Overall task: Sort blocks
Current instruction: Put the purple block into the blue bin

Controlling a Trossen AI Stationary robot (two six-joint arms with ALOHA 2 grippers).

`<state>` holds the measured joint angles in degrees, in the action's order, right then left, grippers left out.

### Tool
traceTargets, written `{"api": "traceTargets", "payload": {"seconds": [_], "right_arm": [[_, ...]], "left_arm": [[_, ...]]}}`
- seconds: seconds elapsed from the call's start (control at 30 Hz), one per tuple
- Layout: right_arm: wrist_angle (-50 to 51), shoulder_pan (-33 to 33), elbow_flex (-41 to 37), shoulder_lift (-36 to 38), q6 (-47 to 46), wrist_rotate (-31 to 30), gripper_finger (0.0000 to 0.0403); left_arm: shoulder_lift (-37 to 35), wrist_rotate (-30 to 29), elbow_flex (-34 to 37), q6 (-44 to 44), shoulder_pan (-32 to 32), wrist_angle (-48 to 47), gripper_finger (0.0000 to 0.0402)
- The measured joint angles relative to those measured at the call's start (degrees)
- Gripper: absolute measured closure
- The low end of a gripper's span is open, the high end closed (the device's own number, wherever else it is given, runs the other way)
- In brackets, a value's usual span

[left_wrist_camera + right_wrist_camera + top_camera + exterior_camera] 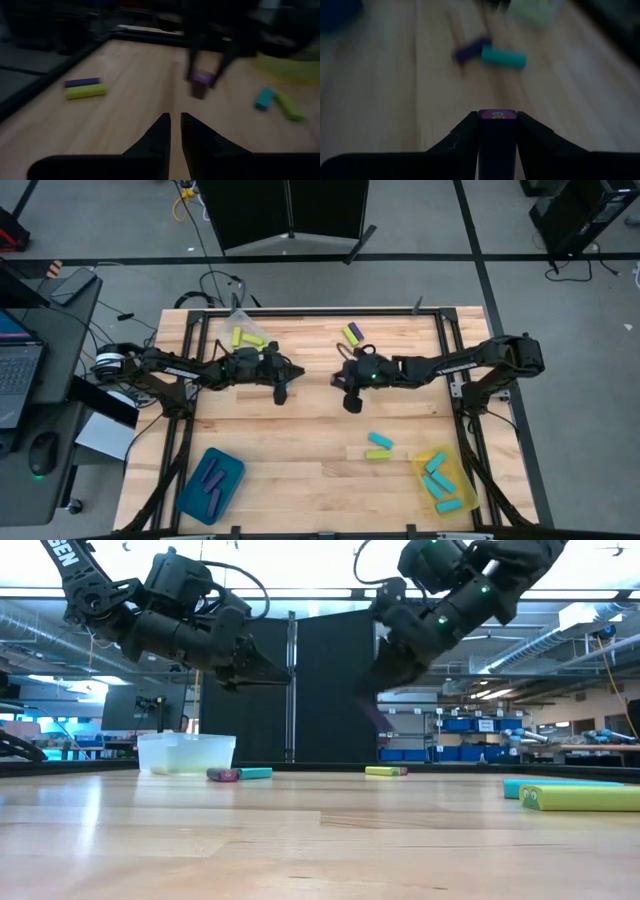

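Purple block [496,131] sits clamped between right gripper [496,125] fingers.

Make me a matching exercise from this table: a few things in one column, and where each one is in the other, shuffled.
Things:
1. teal tray
2. yellow tray
3. right claw
4. clear tray

What it holds:
a. cyan blocks
b. one purple block, clamped between its fingers
c. purple blocks
d. yellow-green blocks

Pairs: 1-c, 2-a, 3-b, 4-d
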<state>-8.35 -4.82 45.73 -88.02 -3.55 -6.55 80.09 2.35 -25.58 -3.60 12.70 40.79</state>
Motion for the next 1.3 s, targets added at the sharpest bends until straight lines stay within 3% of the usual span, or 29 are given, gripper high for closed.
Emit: {"api": "traceTargets", "payload": {"seconds": [0.23, 0.37, 0.5, 0.73, 0.87, 1.17, 1.3], "right_arm": [[-22.7, -2.9, -4.1, 0.0, 0.8, 9.0, 0.0289], [-27.0, -3.0, -4.3, 0.0, 2.3, 10.4, 0.0289], [-32.7, -2.9, -4.3, 0.0, 2.3, 17.8, 0.0289], [-37.8, -2.8, -4.3, 0.0, 1.6, 29.2, 0.0289], [-40.8, -2.7, -4.3, 0.0, 0.5, 34.5, 0.0289], [-41.0, -2.3, -4.3, 0.0, 0.1, 36.5, 0.0289], [-40.9, -2.2, -4.6, 0.0, 0.2, 36.7, 0.0289]], "left_arm": [[0.0, 5.3, 0.0, 0.0, -0.1, 0.6, 0.0351], [0.0, 9.9, 0.0, 0.0, -0.1, 3.9, 0.0344], [0.2, 15.5, -1.8, 0.4, -0.1, 4.6, 0.0325], [4.9, 30.0, -8.5, 2.0, -0.1, 4.7, 0.0273], [10.8, 34.4, -14.0, 1.9, 0.1, 4.4, 0.025], [22.3, 50.5, -26.1, 1.4, 0.7, 4.7, 0.0237], [23.5, 55.1, -26.5, 1.5, 2.0, 6.2, 0.0238]]}}
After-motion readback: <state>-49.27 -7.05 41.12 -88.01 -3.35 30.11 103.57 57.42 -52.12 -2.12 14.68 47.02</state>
